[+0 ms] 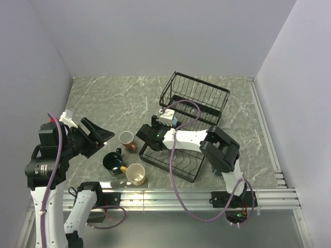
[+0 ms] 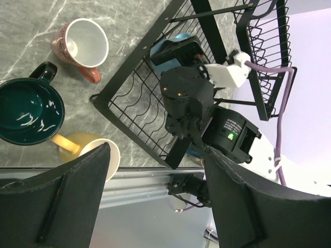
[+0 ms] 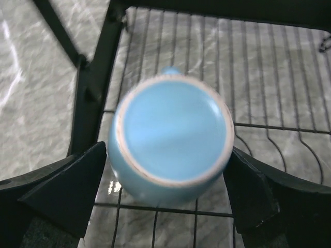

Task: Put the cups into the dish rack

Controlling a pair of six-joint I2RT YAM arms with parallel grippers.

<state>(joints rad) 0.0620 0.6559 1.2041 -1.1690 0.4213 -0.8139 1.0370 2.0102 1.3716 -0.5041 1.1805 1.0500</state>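
1 mug to mind: light blue mug [image 3: 170, 137], bottom up, seated on the wires of the flat tray [image 3: 90, 93] of the dish rack [image 1: 202, 82], handle on the side away from the wrist camera. Dead centre between the fingers of the right claw [image 3: 168, 155], in front of the tilted wrist; axis upright, so straight up for a clean exit.

Right claw spread wide, 1 finger at each flank of the mug. Cannot tell from the wrist view whether pressing on the glaze or just clear of it (edges merged, picture slightly soft). Judging by the mug squarely on the wires: placed, with release and lift next, and no sideways drift, to avoid dragging it over.

Left claw [image 2: 158, 155] wide apart, holding nothing, touching nothing, hovering above the desk [image 1: 103, 98] to the left of the rack. Nearer by far than the right to the 3 mugs waiting on the desk: pink mug [image 1: 126, 138] closest to the tray's corner, teal mug [image 1: 113, 161], cream mug [image 1: 136, 174] just beside the teal one and nearest the desk's front edge. Work for the left arm, by that reckoning.
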